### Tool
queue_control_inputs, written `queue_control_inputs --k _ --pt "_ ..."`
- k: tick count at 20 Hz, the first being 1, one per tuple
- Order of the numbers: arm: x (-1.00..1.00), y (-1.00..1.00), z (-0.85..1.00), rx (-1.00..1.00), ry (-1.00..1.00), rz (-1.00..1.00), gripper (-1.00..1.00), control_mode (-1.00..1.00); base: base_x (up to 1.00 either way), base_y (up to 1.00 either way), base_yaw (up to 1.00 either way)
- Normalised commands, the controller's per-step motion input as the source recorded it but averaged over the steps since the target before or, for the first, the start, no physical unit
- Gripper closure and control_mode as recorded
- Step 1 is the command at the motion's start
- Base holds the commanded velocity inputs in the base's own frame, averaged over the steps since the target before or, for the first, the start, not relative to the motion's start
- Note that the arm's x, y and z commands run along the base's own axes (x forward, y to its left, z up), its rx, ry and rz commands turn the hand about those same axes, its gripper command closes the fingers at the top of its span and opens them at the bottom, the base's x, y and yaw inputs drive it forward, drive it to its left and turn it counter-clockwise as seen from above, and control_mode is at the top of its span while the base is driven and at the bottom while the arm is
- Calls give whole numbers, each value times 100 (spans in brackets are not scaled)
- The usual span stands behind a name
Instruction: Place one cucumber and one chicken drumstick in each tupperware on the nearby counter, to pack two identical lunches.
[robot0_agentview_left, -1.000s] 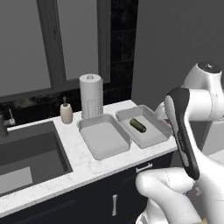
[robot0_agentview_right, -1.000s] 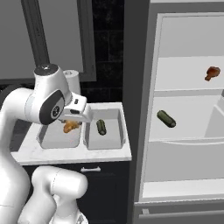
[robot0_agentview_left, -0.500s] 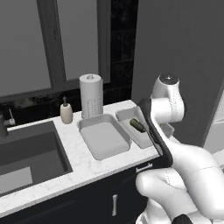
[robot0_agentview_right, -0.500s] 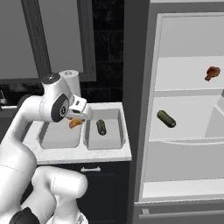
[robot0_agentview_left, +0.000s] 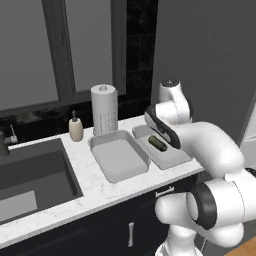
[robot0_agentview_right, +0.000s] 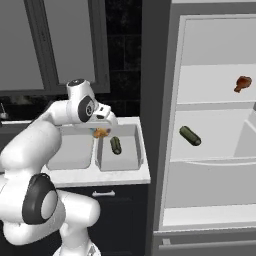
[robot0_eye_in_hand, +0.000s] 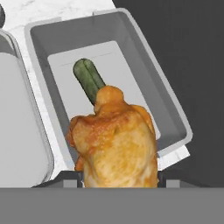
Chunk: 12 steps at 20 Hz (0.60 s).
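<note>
Drumstick (robot0_eye_in_hand: 116, 144) above tupperware (robot0_eye_in_hand: 175, 113) rim

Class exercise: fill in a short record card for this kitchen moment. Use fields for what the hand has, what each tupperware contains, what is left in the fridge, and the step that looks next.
hand: shut on a chicken drumstick, above the right tupperware
right tupperware: one cucumber
left tupperware: nothing in it
counter: both tupperwares side by side
fridge shelves: a second cucumber, a second drumstick
likely next step: lower the drumstick beside the cucumber
</note>
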Motion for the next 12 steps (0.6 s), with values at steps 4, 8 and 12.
queue_control_inputs --k 4,8,12 --pt "71 -14 -86 2 -3 5 100 -100 0 0 0" --pt "61 -27 -67 2 -1 4 100 -100 0 0 0" --pt "33 -48 -38 0 0 0 100 -100 0 0 0"
